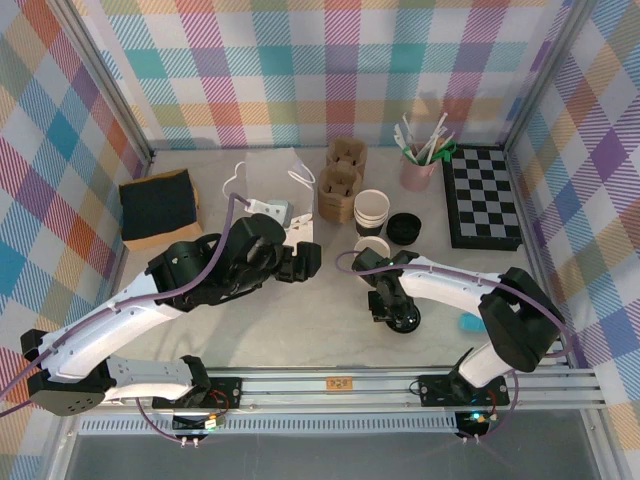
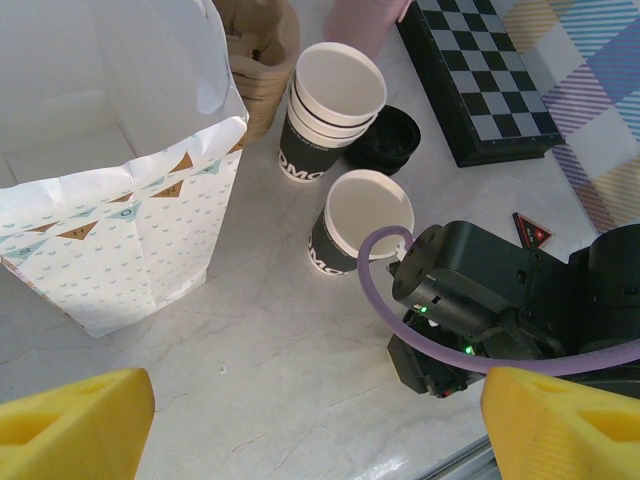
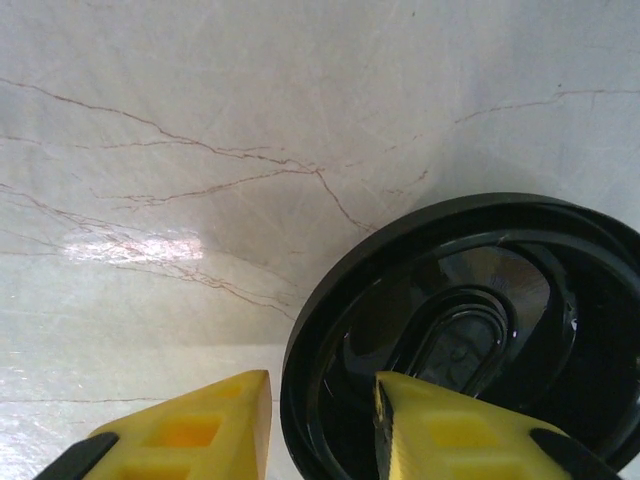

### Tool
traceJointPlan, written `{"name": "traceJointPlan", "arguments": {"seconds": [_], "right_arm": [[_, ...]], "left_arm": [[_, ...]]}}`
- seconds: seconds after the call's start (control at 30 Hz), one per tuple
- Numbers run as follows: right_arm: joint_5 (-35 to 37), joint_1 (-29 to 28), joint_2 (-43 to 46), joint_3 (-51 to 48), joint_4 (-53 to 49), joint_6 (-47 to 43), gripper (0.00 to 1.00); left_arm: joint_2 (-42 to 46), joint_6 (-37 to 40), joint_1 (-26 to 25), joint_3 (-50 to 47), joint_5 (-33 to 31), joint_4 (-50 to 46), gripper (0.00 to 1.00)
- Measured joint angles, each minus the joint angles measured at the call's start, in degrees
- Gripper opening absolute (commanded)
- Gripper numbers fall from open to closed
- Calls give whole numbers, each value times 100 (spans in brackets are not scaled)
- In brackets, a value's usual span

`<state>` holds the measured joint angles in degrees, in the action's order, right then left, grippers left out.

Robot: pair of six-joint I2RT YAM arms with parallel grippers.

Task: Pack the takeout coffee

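The takeout coffee cup (image 1: 372, 247) stands upright and lidless near the middle of the table (image 1: 300, 325), with its white inside showing in the left wrist view (image 2: 365, 215). It is just in front of the stack of lidless cups (image 1: 370, 208) and apart from the white paper bag (image 1: 265, 175) to its left. The black lid (image 1: 406, 320) is a little nearer the arm bases than the cup, under the right gripper (image 1: 393, 308). In the right wrist view that gripper (image 3: 320, 395) has its yellow fingers (image 3: 200, 425) narrowed about the lid's (image 3: 470, 330) rim, one outside it and one over its inner face (a thin dark sliver shows between the outer finger and the rim, so I cannot tell whether they actually pinch it). The left gripper (image 1: 305, 258) hangs just beside the bag (image 2: 120, 210) with its jaws spread wide and nothing between them. A spare black lid (image 1: 404, 228) lies beside the stack, and a chessboard (image 1: 483, 195) sits at the far right.
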<state>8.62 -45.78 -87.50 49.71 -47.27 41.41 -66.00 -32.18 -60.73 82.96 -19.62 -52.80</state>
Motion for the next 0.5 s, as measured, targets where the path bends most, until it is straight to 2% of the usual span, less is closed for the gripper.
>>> {"name": "traceJointPlan", "arguments": {"seconds": [0.23, 0.5], "right_arm": [[61, 0, -26, -33, 140, 24, 30], [107, 0, -26, -55, 181, 46, 23]], "left_arm": [[0, 0, 0, 0, 0, -2, 85], [2, 0, 0, 0, -24, -76, 85]]}}
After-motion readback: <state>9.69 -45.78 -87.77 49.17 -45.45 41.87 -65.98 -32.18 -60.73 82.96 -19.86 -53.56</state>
